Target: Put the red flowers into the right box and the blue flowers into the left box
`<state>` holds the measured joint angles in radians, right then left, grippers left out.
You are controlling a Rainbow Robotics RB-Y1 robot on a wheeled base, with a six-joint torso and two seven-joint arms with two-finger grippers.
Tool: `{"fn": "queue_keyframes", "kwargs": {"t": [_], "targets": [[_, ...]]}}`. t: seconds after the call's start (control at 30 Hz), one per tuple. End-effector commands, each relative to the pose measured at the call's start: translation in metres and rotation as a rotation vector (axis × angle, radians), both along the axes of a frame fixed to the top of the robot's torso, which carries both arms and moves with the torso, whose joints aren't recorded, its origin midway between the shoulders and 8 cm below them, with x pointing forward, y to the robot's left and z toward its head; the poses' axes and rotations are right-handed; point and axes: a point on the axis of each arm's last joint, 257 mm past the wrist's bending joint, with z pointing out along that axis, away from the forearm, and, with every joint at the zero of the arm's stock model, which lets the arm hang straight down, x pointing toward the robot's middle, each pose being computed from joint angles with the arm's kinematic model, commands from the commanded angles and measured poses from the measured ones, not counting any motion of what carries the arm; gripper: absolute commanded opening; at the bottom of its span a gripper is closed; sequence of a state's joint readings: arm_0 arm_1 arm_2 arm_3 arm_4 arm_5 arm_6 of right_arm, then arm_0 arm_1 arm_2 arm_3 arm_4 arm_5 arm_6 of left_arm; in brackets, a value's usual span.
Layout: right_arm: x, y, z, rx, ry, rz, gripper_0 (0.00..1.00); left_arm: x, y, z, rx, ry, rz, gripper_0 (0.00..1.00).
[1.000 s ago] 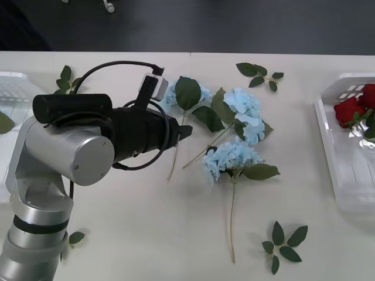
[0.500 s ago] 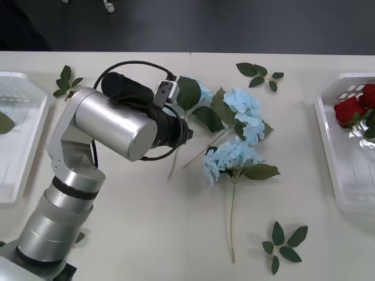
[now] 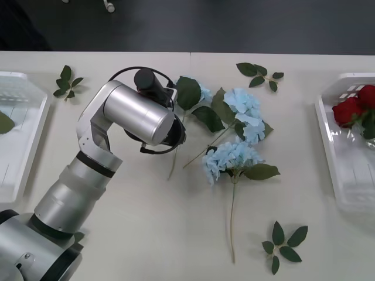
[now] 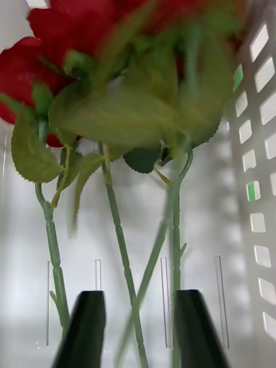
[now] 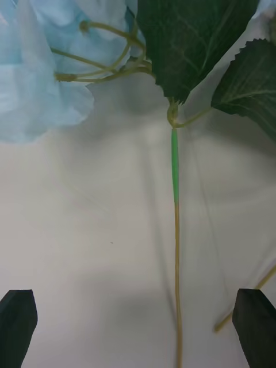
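My left gripper spread wide over thin stem of pale blue flowers; stem runs toward 12 o'clock. My right gripper parted around deep-red roses' green stems in white ribbed right box.

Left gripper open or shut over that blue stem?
Open: the left gripper's black fingers sit at both corners, the blue flower's stem between them, ungripped.
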<state>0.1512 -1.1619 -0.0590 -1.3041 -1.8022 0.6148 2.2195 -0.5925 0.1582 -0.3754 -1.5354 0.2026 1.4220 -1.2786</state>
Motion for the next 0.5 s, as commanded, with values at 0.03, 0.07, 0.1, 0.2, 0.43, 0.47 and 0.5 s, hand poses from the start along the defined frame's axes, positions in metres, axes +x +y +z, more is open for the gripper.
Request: {"fn": "queue_keyframes", "kwargs": {"t": [0.03,0.07,0.1,0.2,0.43,0.47,0.5], "targets": [[0.006,-0.002,0.015,-0.03,-0.017,0.005,0.9,0.014,-0.024,0.014,-0.05,-0.029,0.013,1.0],[0.006,0.001,0.014,-0.036,-0.017,0.014,0.9,0.016,-0.026,0.011,-0.05,-0.027,0.017,1.0],[0.007,0.002,0.014,-0.036,-0.018,0.017,0.9,0.017,-0.028,0.008,-0.052,-0.025,0.02,1.0],[0.009,0.01,0.015,-0.029,-0.02,0.031,0.9,0.024,-0.036,0.003,-0.07,-0.028,0.026,1.0],[0.022,0.05,0.038,0.087,-0.078,0.066,0.9,0.034,-0.05,-0.005,-0.104,-0.045,0.033,1.0],[0.026,0.061,0.045,0.12,-0.093,0.077,0.9,0.036,-0.051,-0.006,-0.105,-0.044,0.033,1.0],[0.029,0.069,0.051,0.134,-0.104,0.089,0.9,0.037,-0.051,-0.007,-0.103,-0.044,0.033,1.0]]}}
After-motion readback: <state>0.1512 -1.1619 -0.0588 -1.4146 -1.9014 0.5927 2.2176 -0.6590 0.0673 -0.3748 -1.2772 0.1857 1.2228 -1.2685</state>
